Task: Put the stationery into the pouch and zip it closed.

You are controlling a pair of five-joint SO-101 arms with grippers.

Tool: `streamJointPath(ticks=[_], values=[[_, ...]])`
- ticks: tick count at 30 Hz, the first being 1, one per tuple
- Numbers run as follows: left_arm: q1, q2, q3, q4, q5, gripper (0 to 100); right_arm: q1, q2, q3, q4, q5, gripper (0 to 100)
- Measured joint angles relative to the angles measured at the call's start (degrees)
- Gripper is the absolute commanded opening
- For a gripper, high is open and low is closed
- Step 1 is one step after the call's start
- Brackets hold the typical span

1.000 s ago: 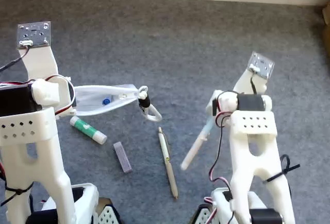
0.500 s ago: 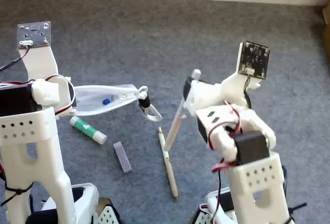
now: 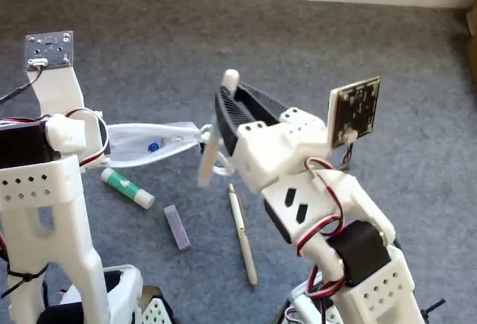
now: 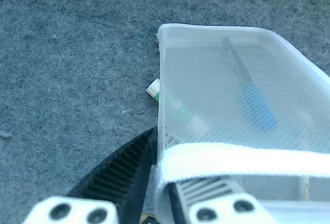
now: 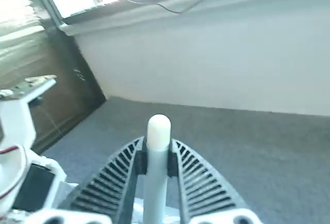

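Holding the pouch (image 3: 153, 145) by one edge above the carpet (image 3: 298, 41), left gripper (image 4: 157, 175) is clamped on it, prob. so its zip end faces right gripper (image 5: 157, 149), which pinches a white pen (image 5: 158, 131), lower end just beside that zip end. Pouch: see-through mesh, blue item (image 4: 255, 105) inside. Glue stick (image 3: 128, 188), eraser (image 3: 177, 227), beige pen (image 3: 242, 234) lie on carpet nearby.

I see a white mesh pouch (image 4: 232, 69) with a blue pen (image 4: 255, 108) inside. The glue stick (image 3: 127, 188) is green-white, eraser (image 3: 177, 227) lilac, marker (image 3: 209, 164) white
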Motion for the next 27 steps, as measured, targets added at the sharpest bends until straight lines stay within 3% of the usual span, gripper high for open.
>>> streamJointPath(ticks=[15, 23, 27], values=[[0.0, 0.0, 0.0, 0.0, 0.0, 1, -7.6, -0.1, 0.8, -21.1, 0.2, 0.5], [0.0, 0.0, 0.0, 0.0, 0.0, 1, -7.6, 0.2, 17.1, -41.8, 0.5, 0.5], [0.0, 0.0, 0.0, 0.0, 0.0, 1, -7.6, 1.9, 22.0, -48.4, 5.1, 0.5]])
